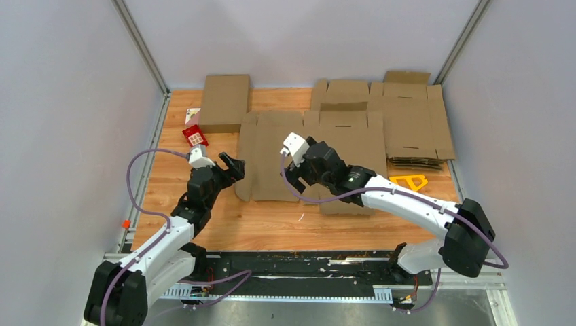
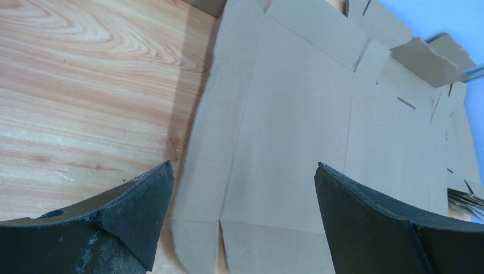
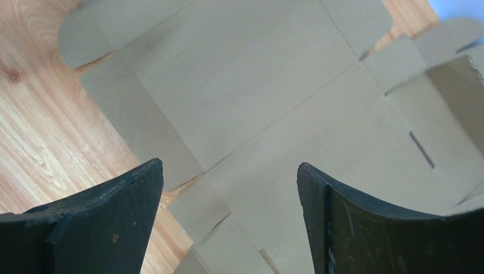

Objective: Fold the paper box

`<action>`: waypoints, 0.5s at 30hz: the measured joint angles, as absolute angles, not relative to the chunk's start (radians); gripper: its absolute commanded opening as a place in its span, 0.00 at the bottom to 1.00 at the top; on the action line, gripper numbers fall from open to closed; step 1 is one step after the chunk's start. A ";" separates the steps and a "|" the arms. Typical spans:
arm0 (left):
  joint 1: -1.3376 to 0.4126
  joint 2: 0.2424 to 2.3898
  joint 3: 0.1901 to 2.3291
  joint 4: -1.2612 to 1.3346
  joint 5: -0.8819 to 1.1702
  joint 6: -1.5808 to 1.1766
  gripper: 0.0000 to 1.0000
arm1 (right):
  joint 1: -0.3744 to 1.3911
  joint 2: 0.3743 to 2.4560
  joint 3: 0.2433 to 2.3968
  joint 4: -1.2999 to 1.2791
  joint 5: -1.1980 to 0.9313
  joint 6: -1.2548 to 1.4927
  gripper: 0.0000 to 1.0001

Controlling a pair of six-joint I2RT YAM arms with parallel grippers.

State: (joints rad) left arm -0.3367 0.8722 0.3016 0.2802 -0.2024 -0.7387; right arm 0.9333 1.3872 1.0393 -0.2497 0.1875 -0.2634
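The paper box (image 1: 268,153) lies flat in the middle of the wooden table as one brown cardboard blank with creased panels, flaps and slots. My left gripper (image 1: 234,166) hangs over its left edge, open; in the left wrist view the fingertips (image 2: 243,165) straddle the blank's (image 2: 297,114) near-left corner flaps with nothing between them. My right gripper (image 1: 302,170) hovers above the centre of the blank. In the right wrist view its jaws (image 3: 228,165) stand wide apart over the creased panels (image 3: 240,74) and a small side flap, holding nothing.
A thick pile of same-shaped blanks (image 1: 411,125) lies at the back right. A closed brown box (image 1: 224,102) sits at the back left, with a red card (image 1: 195,136) beside it. A yellow-orange tool (image 1: 409,181) lies right of the blank. Grey walls enclose the table.
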 measured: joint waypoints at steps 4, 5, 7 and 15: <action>-0.337 0.873 0.302 0.281 -0.186 -0.732 1.00 | 0.850 1.324 0.970 -0.241 0.173 -0.179 0.88; -0.337 0.874 0.302 0.281 -0.184 -0.730 1.00 | 0.824 1.313 0.952 -0.234 0.173 -0.156 0.88; -0.337 0.880 0.302 0.281 -0.180 -0.724 1.00 | 0.778 1.302 0.913 -0.216 0.173 -0.113 0.88; -0.337 0.966 0.358 0.239 -0.181 -0.686 1.00 | 0.730 1.276 0.736 -0.178 0.252 0.028 0.87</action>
State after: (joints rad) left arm -0.3367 0.9657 0.3580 0.2390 -0.1810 -0.6861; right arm 0.7300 1.2762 0.7361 -0.1776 0.2516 0.0284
